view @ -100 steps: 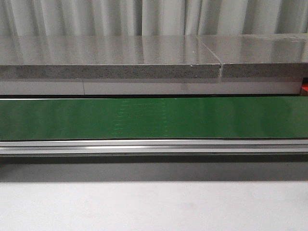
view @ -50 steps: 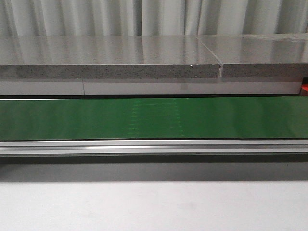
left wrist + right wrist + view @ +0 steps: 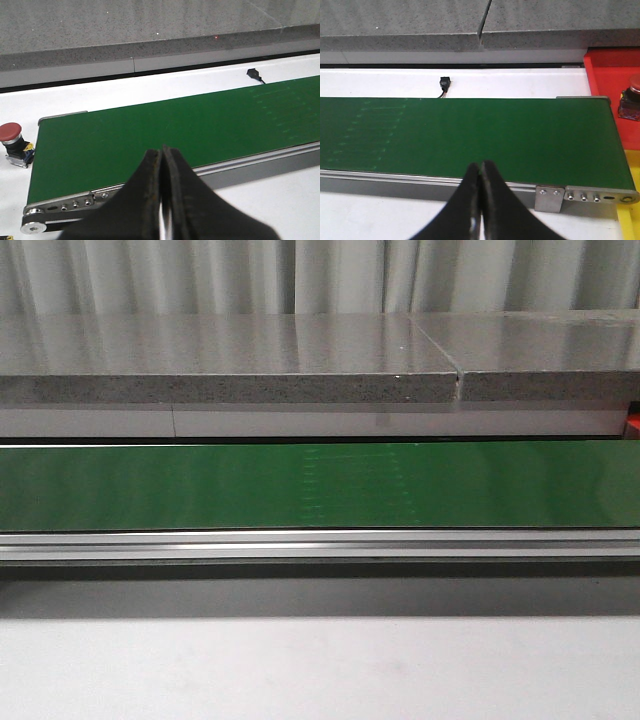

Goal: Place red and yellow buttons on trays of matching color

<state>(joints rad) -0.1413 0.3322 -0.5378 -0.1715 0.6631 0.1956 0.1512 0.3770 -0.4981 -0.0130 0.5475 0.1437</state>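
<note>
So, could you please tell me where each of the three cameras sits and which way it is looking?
Front view: looks forward and level across the green belt to the grey counter; no robot parts show.
Left wrist view: on the left arm, above the belt's end beside a red button; shut left end effector shows.
Right wrist view: on the right arm, above the belt's other end by the red tray; shut right end effector shows.
All share the belt.
</note>
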